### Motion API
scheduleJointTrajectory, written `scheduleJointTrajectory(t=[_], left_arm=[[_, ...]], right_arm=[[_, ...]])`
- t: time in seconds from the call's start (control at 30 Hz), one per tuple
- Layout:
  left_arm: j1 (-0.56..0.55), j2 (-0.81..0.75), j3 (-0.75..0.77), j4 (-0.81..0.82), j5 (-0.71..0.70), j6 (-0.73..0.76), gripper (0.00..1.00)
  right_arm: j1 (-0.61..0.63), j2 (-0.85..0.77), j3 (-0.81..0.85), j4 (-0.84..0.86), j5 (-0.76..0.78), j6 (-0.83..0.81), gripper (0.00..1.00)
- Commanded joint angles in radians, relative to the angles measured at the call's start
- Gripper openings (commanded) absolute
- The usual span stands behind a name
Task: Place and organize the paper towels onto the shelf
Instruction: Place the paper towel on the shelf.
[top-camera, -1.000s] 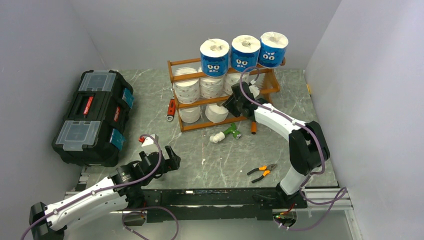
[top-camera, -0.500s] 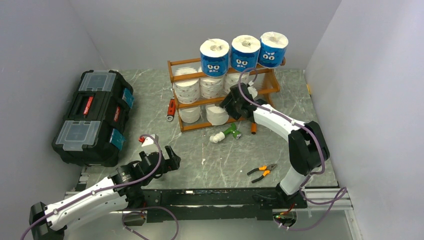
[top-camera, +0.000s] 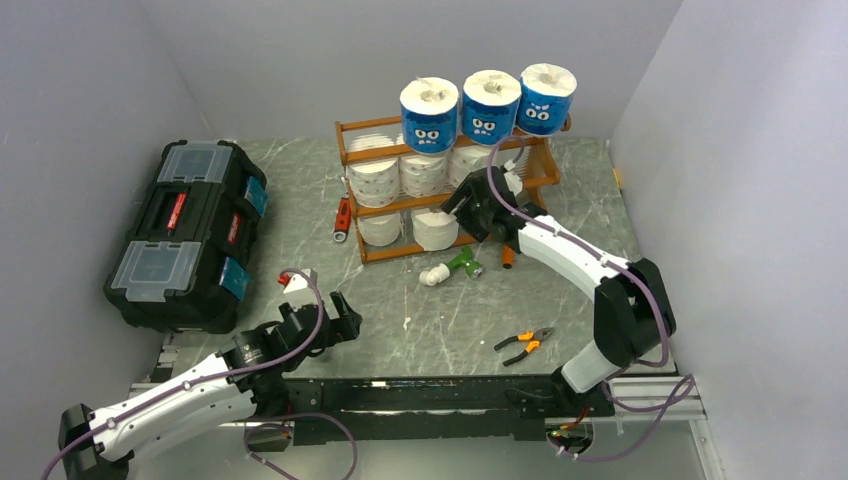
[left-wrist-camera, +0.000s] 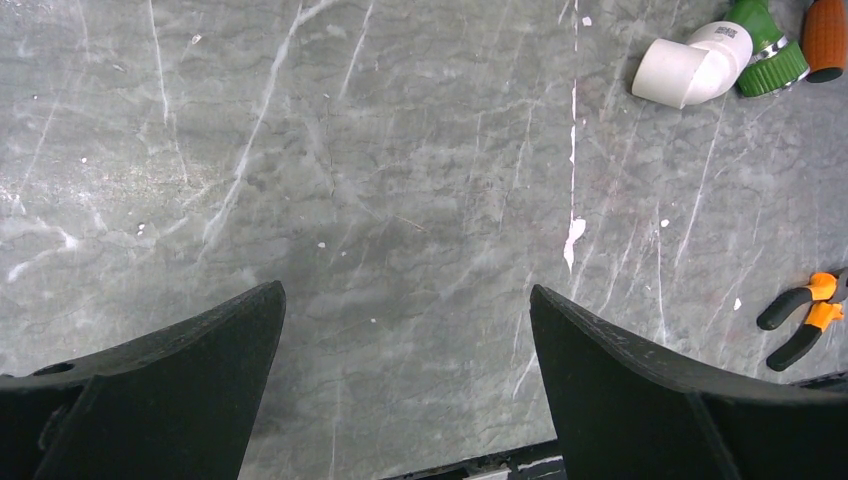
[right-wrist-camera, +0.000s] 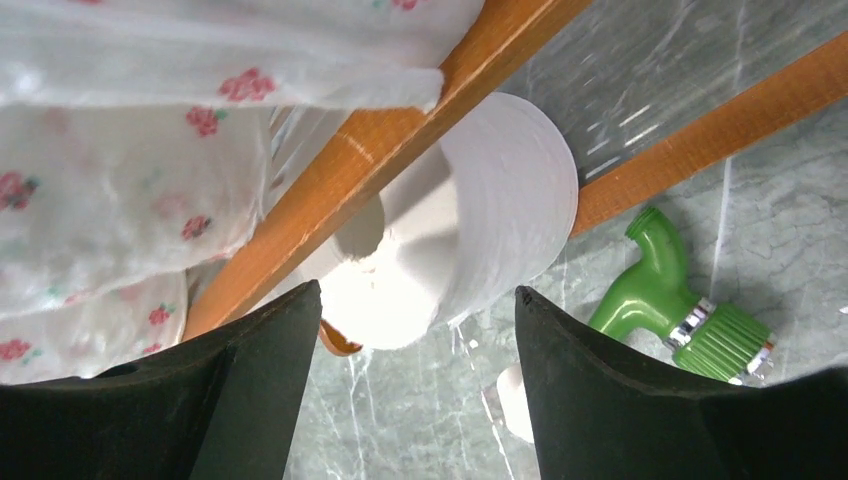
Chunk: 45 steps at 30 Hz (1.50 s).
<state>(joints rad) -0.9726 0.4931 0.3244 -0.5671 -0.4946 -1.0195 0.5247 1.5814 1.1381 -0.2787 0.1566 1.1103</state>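
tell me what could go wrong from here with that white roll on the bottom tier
1. The white roll seems to poke out past the front rail of the shelf. The right gripper is open with both fingers to the right of it, so a brush while backing out may knock it onto the green tool.
2. The blue-wrapped rolls perch on the top rail above that arm; a bump could topple them.
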Motion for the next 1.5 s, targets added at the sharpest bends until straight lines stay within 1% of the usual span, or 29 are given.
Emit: scheduleJointTrajectory(t=[0.0, 0.13, 0.23, 0.33, 0.4, 0.53, 0.6, 0.63, 0.67, 0.7, 0.77, 0.83, 0.9, 0.93, 1.0, 1.07, 1.13, 1.2, 1.23, 1.27, 1.37, 1.47], left_arm=[[-0.002, 0.005, 0.021, 0.001, -0.001, -0.022, 0.99], [-0.003, 0.02, 0.025, 0.009, 0.0, -0.025, 0.99], [-0.003, 0.036, 0.028, 0.022, 0.003, -0.024, 0.99], [-0.003, 0.055, 0.031, 0.044, 0.005, -0.016, 0.99], [-0.003, 0.071, 0.037, 0.054, -0.001, -0.01, 0.99], [-0.003, 0.082, 0.05, 0.046, -0.028, -0.007, 0.99], [-0.003, 0.079, 0.045, 0.057, -0.027, -0.004, 0.99], [-0.003, 0.078, 0.044, 0.063, -0.027, -0.003, 0.99], [-0.003, 0.079, 0.043, 0.067, -0.026, -0.004, 0.99], [-0.003, 0.079, 0.042, 0.068, -0.027, -0.006, 0.99], [-0.003, 0.087, 0.041, 0.068, -0.029, -0.01, 0.99], [-0.003, 0.099, 0.043, 0.065, -0.029, -0.014, 0.99], [-0.003, 0.113, 0.044, 0.074, -0.025, -0.012, 0.99], [-0.003, 0.12, 0.046, 0.079, -0.023, -0.009, 0.99], [-0.003, 0.133, 0.053, 0.085, -0.02, -0.002, 0.99], [-0.003, 0.144, 0.059, 0.085, -0.019, 0.004, 0.99], [-0.003, 0.152, 0.064, 0.083, -0.016, 0.006, 0.99], [-0.004, 0.155, 0.062, 0.085, -0.01, 0.006, 0.99], [-0.003, 0.155, 0.06, 0.085, -0.008, 0.006, 0.99], [-0.003, 0.154, 0.058, 0.085, -0.006, 0.006, 0.99], [-0.003, 0.146, 0.055, 0.076, -0.008, 0.002, 0.99], [-0.002, 0.129, 0.052, 0.065, -0.014, 0.001, 0.99]], right_arm=[[0.015, -0.097, -0.037, 0.013, 0.029, -0.049, 0.73], [0.054, -0.172, -0.081, 0.006, 0.07, -0.127, 0.73], [0.094, -0.247, -0.154, 0.037, 0.13, -0.191, 0.73], [0.119, -0.312, -0.252, 0.137, 0.104, -0.275, 0.73], [0.132, -0.342, -0.289, 0.185, 0.093, -0.326, 0.73], [0.193, -0.404, -0.343, 0.248, 0.189, -0.418, 0.74], [0.219, -0.438, -0.389, 0.343, 0.226, -0.471, 0.74], [0.226, -0.451, -0.414, 0.382, 0.235, -0.487, 0.77], [0.227, -0.457, -0.437, 0.422, 0.236, -0.478, 0.94], [0.228, -0.462, -0.466, 0.478, 0.238, -0.476, 0.99], [0.231, -0.469, -0.51, 0.558, 0.235, -0.506, 1.0], [0.234, -0.459, -0.518, 0.547, 0.295, -0.494, 1.0], [0.234, -0.434, -0.509, 0.543, 0.324, -0.57, 1.0], [0.234, -0.418, -0.499, 0.528, 0.339, -0.581, 1.0], [0.233, -0.397, -0.497, 0.51, 0.391, -0.562, 1.0], [0.231, -0.403, -0.519, 0.534, 0.377, -0.593, 0.99], [0.228, -0.424, -0.581, 0.638, 0.32, -0.643, 0.99], [0.228, -0.442, -0.658, 0.818, 0.281, -0.7, 0.93], [0.226, -0.437, -0.676, 0.86, 0.278, -0.712, 0.89], [0.216, -0.41, -0.677, 0.877, 0.27, -0.721, 0.83], [0.191, -0.332, -0.644, 0.878, 0.213, -0.729, 0.7], [0.186, -0.27, -0.635, 0.92, 0.216, -0.718, 0.63]])
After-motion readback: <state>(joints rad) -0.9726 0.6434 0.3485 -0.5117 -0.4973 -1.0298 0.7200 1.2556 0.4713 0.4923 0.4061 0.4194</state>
